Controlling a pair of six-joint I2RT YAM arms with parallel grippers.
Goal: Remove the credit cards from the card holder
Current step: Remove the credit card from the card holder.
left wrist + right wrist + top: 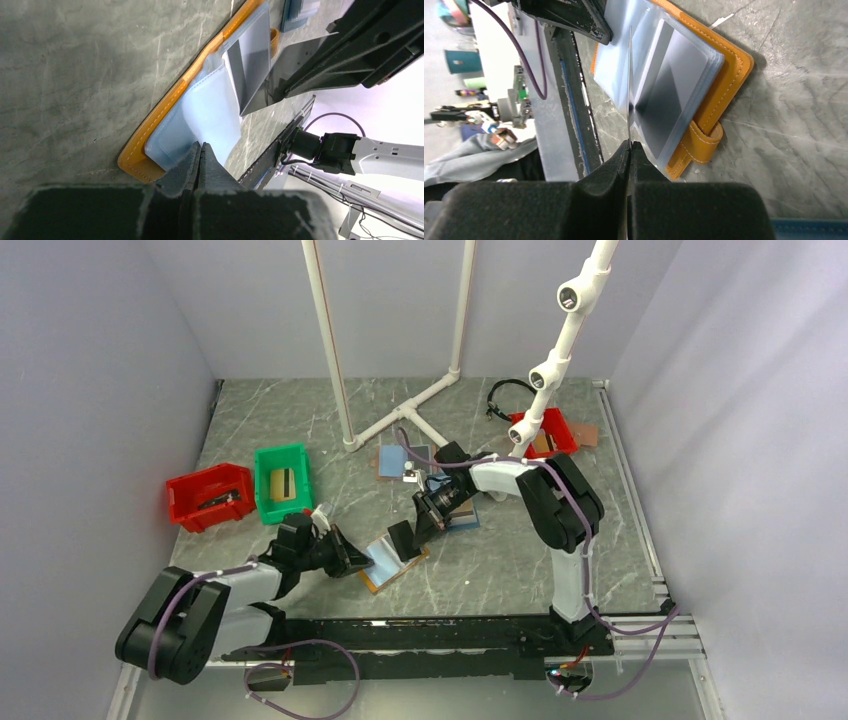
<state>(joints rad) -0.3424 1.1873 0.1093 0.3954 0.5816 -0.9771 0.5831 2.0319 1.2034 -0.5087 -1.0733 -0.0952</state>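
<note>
While your left gripper (pixel 200 150) pinches the open card holder (pixel 150 127) on the tabletop (pixel 75 75), your right gripper (pixel 630 146) clamped on a credit card (pixel 630 90), edge-on above it

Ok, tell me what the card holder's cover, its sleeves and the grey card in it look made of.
Cover: leather or faux leather, matte orange-brown, with pale stitching along the edge. Sleeves: soft translucent plastic, bluish, wrinkled and floppy. Card: probably rigid plastic, grey, flat with a slight sheen.

red bin (pixel 200 518) beside green bin (pixel 285 508) at left, second red bin (pixel 568 436) far right, white pipe frame (pixel 330 340) behind
</note>
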